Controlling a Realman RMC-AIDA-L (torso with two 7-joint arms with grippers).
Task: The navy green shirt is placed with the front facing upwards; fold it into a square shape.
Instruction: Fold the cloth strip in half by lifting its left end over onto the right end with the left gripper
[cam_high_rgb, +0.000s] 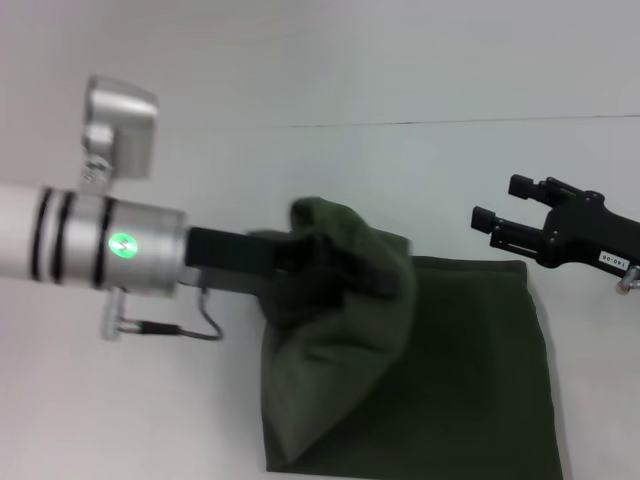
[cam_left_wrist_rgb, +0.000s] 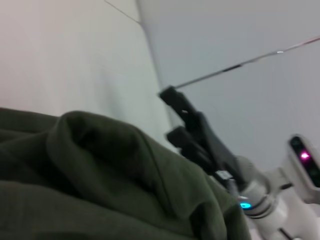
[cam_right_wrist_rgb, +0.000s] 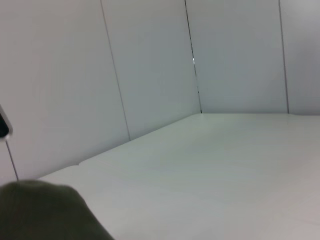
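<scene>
— Any print or label readable on the navy green shirt (cam_high_rgb: 440, 370)?
— None; only plain, soft dark green cloth shows. It lies on the white table (cam_high_rgb: 120, 410), partly folded, its lower edge cut off.
— And the lifted part?
— A bunched fold hangs from the left claw (cam_high_rgb: 335, 262), which is clamped on it, fingers buried in fabric.
— The right claw (cam_high_rgb: 503, 215)?
— Above the shirt's far right corner, fingers apart, holding nothing.
</scene>
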